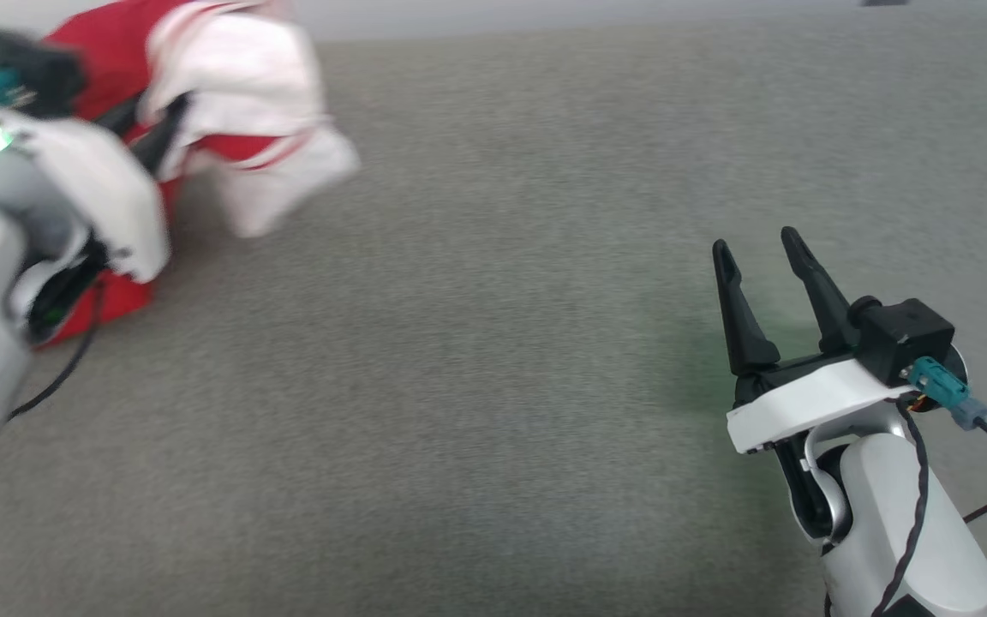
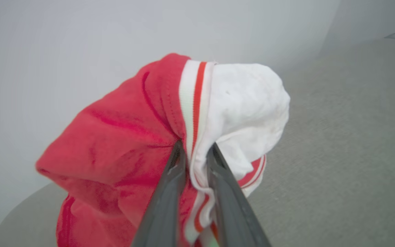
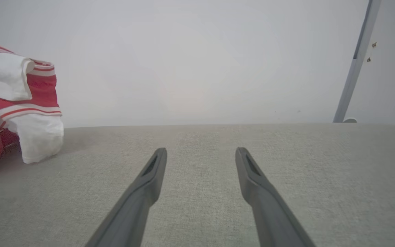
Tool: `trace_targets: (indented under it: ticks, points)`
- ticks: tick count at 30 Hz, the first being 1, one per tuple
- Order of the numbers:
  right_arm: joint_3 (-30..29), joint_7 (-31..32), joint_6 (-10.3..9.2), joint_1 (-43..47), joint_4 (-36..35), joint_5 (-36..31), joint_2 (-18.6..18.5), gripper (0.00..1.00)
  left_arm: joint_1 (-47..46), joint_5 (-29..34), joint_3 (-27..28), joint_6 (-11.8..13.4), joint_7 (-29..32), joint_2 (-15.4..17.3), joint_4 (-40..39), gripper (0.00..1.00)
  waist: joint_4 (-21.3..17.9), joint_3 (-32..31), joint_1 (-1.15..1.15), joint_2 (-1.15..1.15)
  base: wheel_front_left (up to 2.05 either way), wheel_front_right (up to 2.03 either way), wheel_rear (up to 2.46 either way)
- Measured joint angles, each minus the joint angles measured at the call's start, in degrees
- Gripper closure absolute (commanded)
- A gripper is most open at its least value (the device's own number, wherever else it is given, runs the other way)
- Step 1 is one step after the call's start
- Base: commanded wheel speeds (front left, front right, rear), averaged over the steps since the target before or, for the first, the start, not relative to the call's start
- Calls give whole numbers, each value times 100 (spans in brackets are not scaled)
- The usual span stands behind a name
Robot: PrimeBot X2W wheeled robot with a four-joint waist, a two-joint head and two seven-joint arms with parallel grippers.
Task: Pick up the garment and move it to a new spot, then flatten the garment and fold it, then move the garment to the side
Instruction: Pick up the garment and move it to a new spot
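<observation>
The pick-up-and-move step is in hand: the left gripper [image 2: 195,148], its dark fingers pinched narrow on the striped seam, holds the soft red T-shirt with white sleeves [image 2: 122,137] bunched and raised at the far left of the grey woven work surface [image 1: 493,386], where its lower folds seem to touch. The right gripper [image 1: 755,244] hovers wide and empty, well apart. Next, I judge, the shirt needs carrying to open mid-surface. Nothing lies in the way; a grey post [image 3: 355,75] stands beyond the far edge
</observation>
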Motion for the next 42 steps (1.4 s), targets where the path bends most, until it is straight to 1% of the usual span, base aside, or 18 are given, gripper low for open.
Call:
trace_targets:
  ticks: [3,6,11,13,15,17,19,22,25,29,34,39,41,42]
  points:
    - [-112,0,0,9,-63,52,71,0,-384,-38,-298,-3,-8,-240,-334,100,-217,11,0,0,0,0,0]
    - [-208,0,0,13,-136,127,107,0,-834,1,-567,-3,-123,-642,-485,100,-430,78,0,0,0,0,0]
    - [-371,0,0,-3,-203,185,151,0,-1334,21,-995,-3,-492,-1440,-263,100,-738,290,0,0,0,0,0]
    - [-397,0,0,-25,-225,225,167,0,-1379,-7,-1228,-4,-623,-1672,-143,100,-865,371,0,0,0,0,0]
    - [-409,0,0,-32,-243,257,177,0,-1366,-71,-1546,-4,-686,-1818,-54,100,-994,444,0,0,0,0,0]
    - [-412,0,0,-35,-257,300,181,0,-1302,-249,-1831,-4,-644,-1852,38,100,-1118,505,0,0,0,0,0]
    - [-399,0,0,-32,-270,417,185,0,-1173,-421,-2142,-4,-502,-1790,109,100,-1223,552,0,0,0,0,0]
    - [-402,0,0,-21,-287,584,190,0,-1026,-603,-2368,-4,-359,-1658,129,100,-1348,602,0,0,0,0,0]
    - [-347,0,0,-25,-309,756,190,0,-1024,-717,-2446,-4,-221,-1547,216,100,-1475,653,0,0,0,0,0]
    - [-272,0,0,-37,-336,981,192,0,-1137,-747,-2484,-4,-23,-1505,532,100,-1697,746,0,0,0,0,0]
    - [-154,0,0,-30,-339,1266,194,0,-1228,-620,-2490,-4,599,-1496,1069,100,-2005,907,0,0,0,0,0]
    - [-85,0,0,18,-339,1473,192,0,-1240,-346,-2403,-4,1351,-1428,1116,100,-2290,1057,0,0,0,0,0]
    - [-62,0,0,44,-348,1500,194,0,-1266,-312,-2368,-4,1557,-1354,1049,100,-2371,1108,0,0,0,0,0]
    - [-62,0,0,44,-348,1500,194,0,-1266,-312,-2368,-4,1557,-1354,1049,100,-2371,1108,0,0,0,0,0]
